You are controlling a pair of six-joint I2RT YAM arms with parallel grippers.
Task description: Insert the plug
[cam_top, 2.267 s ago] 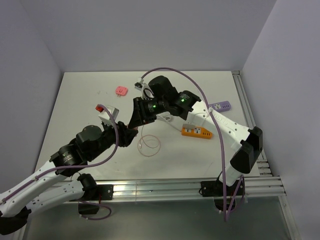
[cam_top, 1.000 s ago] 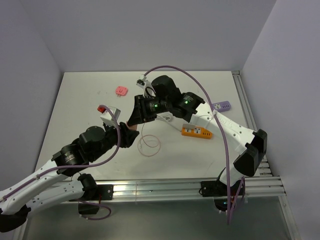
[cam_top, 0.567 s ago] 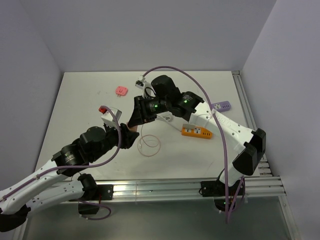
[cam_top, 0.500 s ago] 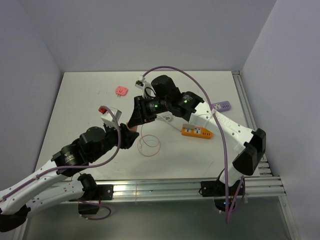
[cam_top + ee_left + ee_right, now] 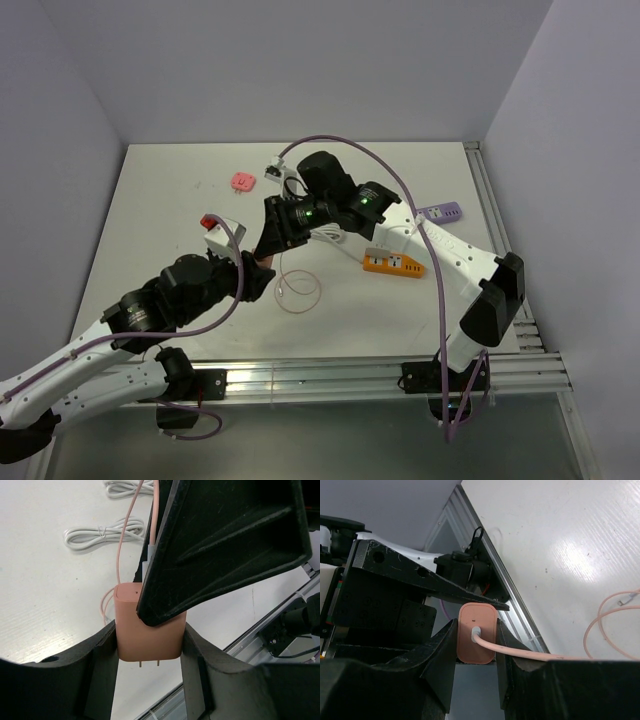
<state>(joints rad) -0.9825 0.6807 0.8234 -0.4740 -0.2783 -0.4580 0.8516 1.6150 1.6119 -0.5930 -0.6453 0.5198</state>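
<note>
Seemingly, left jaws clenched on pink charger (image 5: 147, 630); right jaws clenched on it too, cable plugged in.

White table (image 5: 160, 200): small pink piece (image 5: 243, 181) far left, orange power strip (image 5: 392, 264) and purple power strip (image 5: 443, 212) on the right, pink cable loop (image 5: 298, 290) near centre, white coiled cables (image 5: 100, 531).

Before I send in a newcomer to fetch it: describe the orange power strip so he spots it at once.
On the white table, look right of centre. The orange power strip lies flat there. Its colour sets it apart; the neighbouring strip, nearer the right edge, is purple.
</note>
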